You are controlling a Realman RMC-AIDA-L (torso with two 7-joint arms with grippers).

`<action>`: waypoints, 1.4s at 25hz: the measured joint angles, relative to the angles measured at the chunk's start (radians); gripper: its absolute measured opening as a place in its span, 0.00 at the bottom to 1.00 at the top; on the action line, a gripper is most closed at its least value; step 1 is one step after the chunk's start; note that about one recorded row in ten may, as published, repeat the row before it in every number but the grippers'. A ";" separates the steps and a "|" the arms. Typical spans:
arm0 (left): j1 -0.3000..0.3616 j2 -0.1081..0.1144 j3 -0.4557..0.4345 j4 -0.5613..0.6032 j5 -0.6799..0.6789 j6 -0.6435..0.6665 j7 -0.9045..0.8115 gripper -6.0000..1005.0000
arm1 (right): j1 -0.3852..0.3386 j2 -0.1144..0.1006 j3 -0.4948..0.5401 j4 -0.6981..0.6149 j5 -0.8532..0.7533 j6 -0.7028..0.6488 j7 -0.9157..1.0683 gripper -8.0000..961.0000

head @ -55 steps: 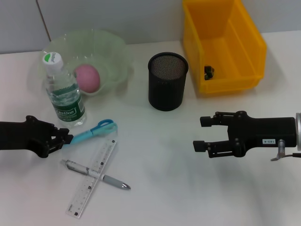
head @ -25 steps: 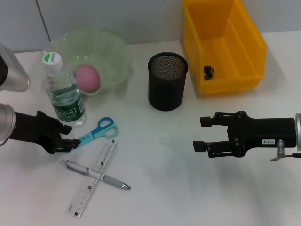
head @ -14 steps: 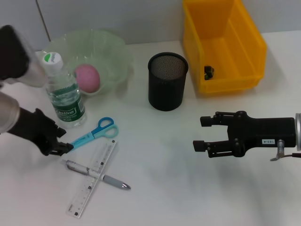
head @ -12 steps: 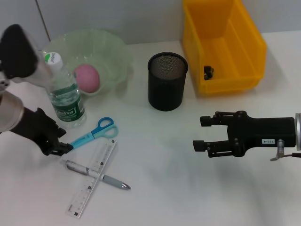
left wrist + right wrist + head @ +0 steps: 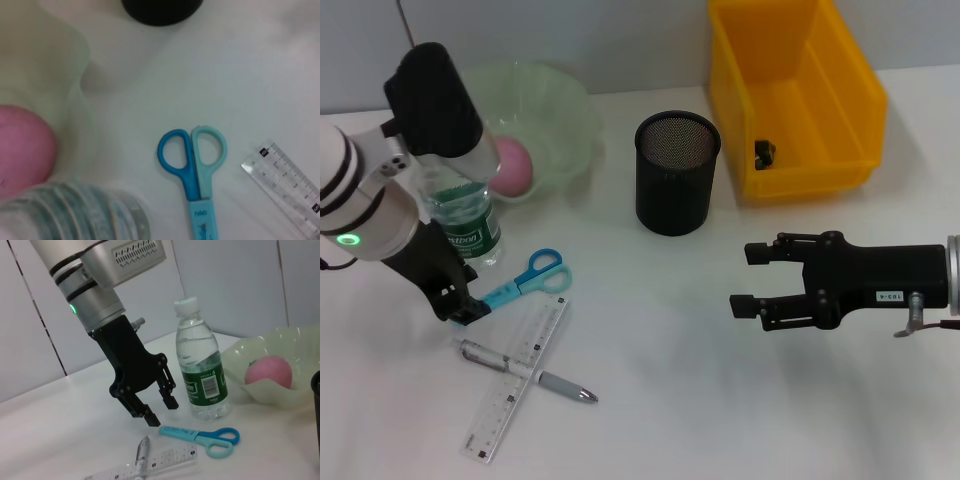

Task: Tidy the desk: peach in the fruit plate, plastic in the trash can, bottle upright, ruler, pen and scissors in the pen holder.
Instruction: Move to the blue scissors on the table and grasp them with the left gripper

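The left pincer, which lay flat gripping the blade tip, has swung upright with fingers apart and empty above the scissors, now released on the tabletop beside the bottle, so a top-down regrasp looks likely; the right pincer waits open.

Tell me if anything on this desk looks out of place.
The blue-handled scissors, clear plastic ruler and silver pen lie loose on the white desk, pen crossing the ruler, none inside the black mesh pen holder.
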 joint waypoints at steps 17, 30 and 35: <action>-0.068 -0.001 0.028 -0.116 0.020 -0.043 -0.012 0.45 | 0.003 0.000 0.000 0.000 0.000 0.002 -0.007 0.85; -0.077 -0.002 0.041 -0.173 0.028 -0.087 -0.008 0.45 | 0.002 0.004 0.000 0.000 -0.011 0.002 -0.007 0.85; -0.080 -0.001 0.043 -0.190 0.029 -0.100 -0.005 0.45 | 0.002 0.005 0.000 0.000 -0.011 0.002 -0.007 0.85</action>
